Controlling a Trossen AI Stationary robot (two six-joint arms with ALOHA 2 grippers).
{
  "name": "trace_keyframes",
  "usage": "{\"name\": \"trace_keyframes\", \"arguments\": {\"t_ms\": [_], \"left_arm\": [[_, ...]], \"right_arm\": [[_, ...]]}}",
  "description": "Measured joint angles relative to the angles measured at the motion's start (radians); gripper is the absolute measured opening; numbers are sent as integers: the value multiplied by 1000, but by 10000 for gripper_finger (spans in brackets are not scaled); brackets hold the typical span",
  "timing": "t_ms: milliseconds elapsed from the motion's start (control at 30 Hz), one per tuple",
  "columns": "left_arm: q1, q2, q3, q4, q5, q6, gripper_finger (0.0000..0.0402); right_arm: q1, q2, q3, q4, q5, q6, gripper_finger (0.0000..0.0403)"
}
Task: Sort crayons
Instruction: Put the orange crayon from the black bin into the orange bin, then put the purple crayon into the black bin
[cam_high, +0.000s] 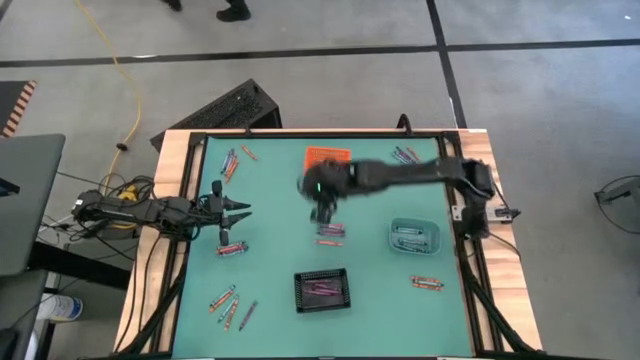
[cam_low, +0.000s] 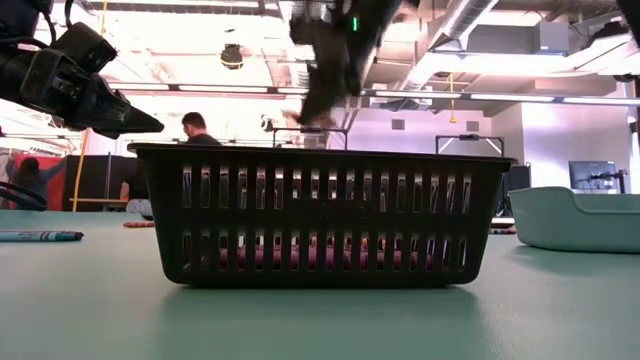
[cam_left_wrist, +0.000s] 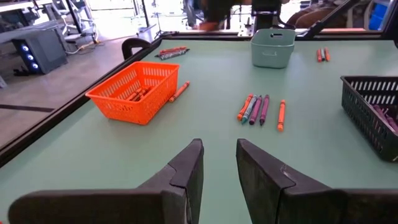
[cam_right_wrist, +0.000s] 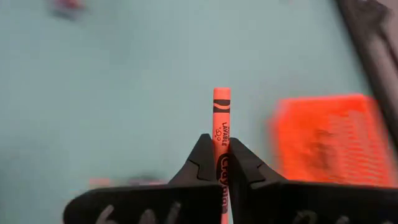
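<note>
My right gripper (cam_right_wrist: 219, 146) hangs above the middle of the green table, near the orange bin (cam_high: 325, 157), shut on an orange crayon (cam_right_wrist: 222, 112). In the high view it shows at the arm's end (cam_high: 322, 210). My left gripper (cam_left_wrist: 219, 155) waits open at the table's left side (cam_high: 236, 212), nothing between its fingers. Loose crayons lie flat on the table in small groups: below my right gripper (cam_high: 330, 232), near my left gripper (cam_high: 232, 247), at the far left (cam_high: 230, 162), and at the near left (cam_high: 225, 300). My right gripper pinches the orange crayon between its two fingers by its rear part (cam_right_wrist: 221, 138). The crayon lies along the fingers and its free end (cam_right_wrist: 222, 93) sticks out forward past the fingertips. The fingers slant down from above. The crayon is lifted clear of the table.
A black slotted bin (cam_high: 322, 290) with purple crayons stands near the front edge, and a teal bin (cam_high: 415, 235) at the right. More crayons lie at the far right (cam_high: 405, 155) and near right (cam_high: 427, 282). People show in the room beyond the table.
</note>
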Motion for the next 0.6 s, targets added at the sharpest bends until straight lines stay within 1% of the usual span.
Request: {"name": "trace_keyframes", "arguments": {"t_ms": [200,300,400,600], "left_arm": [[0,0,0,0,1,0,86],[0,0,0,0,1,0,86],[0,0,0,1,1,0,86],[0,0,0,0,1,0,86]], "right_arm": [[-235,83,0,20,-56,-159,16],[-316,123,0,4,-69,-218,25],[-359,151,0,12,-101,-237,41],[-376,160,0,29,-105,-240,78]]}}
